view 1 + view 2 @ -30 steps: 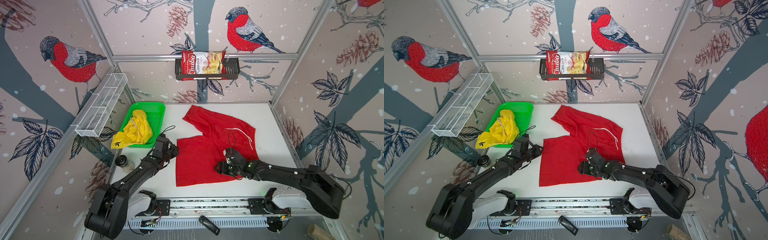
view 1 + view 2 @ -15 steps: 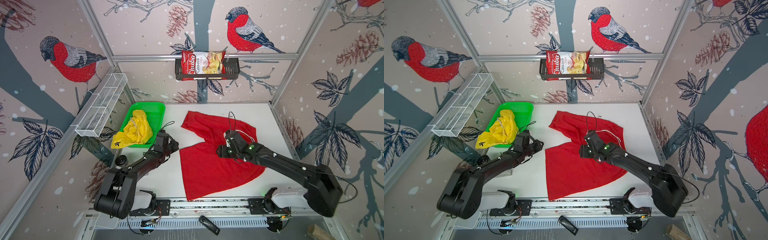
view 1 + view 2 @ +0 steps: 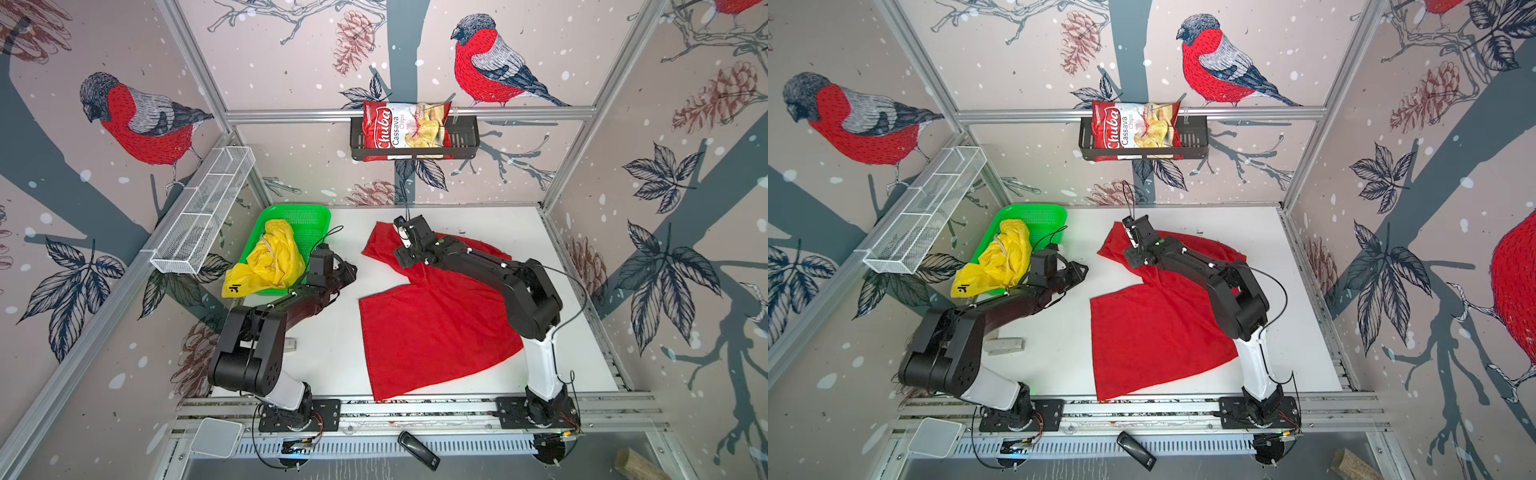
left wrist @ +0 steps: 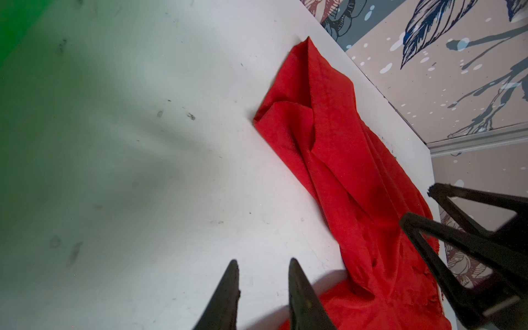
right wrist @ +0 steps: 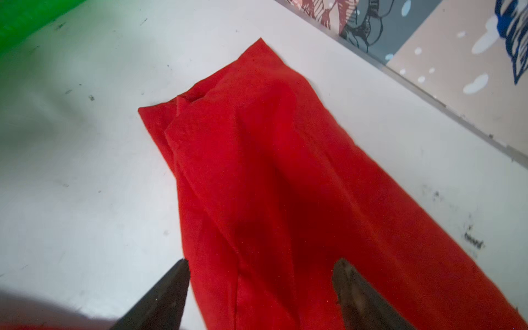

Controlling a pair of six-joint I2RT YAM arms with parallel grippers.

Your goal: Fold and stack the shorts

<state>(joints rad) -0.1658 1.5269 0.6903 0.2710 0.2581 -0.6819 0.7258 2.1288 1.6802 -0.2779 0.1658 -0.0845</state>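
The red shorts (image 3: 432, 332) (image 3: 1154, 332) lie partly folded on the white table, with one leg stretching to the far left (image 5: 257, 160) (image 4: 328, 148). Over that far leg hangs my right gripper (image 3: 400, 243) (image 3: 1130, 243) (image 5: 263, 261) (image 4: 417, 205), open, with nothing held between its fingers. The yellow shorts (image 3: 270, 262) (image 3: 1000, 262) sit crumpled in the green basket (image 3: 299, 208) (image 3: 1034, 208), one corner hanging over its near rim. My left gripper (image 3: 351, 270) (image 3: 1084, 270) (image 4: 263, 261) is beside the basket over bare table, open by a narrow gap and empty.
A chips bag (image 3: 405, 131) sits in a black rack on the back wall. A white wire shelf (image 3: 203, 216) hangs on the left wall. A small pale object (image 3: 291, 344) lies by the left arm. A black stick (image 3: 417, 451) lies on the front rail.
My right gripper shifted the red cloth toward the near side, then moved empty to the far leg. The left arm drew back toward the basket.
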